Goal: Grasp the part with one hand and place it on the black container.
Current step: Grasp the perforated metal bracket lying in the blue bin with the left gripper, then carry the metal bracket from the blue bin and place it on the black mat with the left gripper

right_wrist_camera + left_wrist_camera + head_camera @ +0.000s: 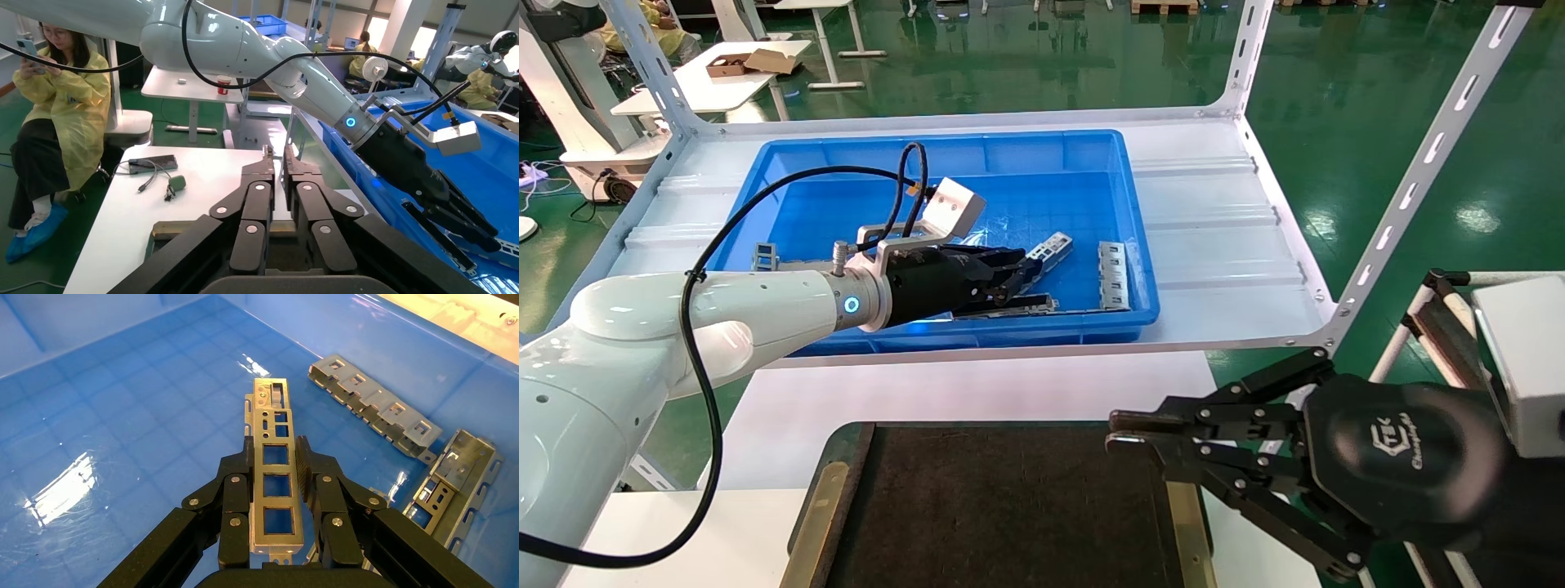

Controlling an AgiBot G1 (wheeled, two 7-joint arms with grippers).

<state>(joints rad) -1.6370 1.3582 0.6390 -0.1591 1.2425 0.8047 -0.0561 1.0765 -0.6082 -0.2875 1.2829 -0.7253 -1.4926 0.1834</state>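
Blue bin (789, 212): left gripper (275, 471) jaws clamp part (274, 478), 2 brackets (373, 407) beside

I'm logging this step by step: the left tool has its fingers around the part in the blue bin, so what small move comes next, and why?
Probably a short straight lift. The left tool is shut on the part inside the blue bin, whose walls must be cleared before carrying it to the black container.

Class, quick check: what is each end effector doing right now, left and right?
Left end effector: closed on the part, inside the blue bin.
Right end effector: closed, empty, beside the black container.
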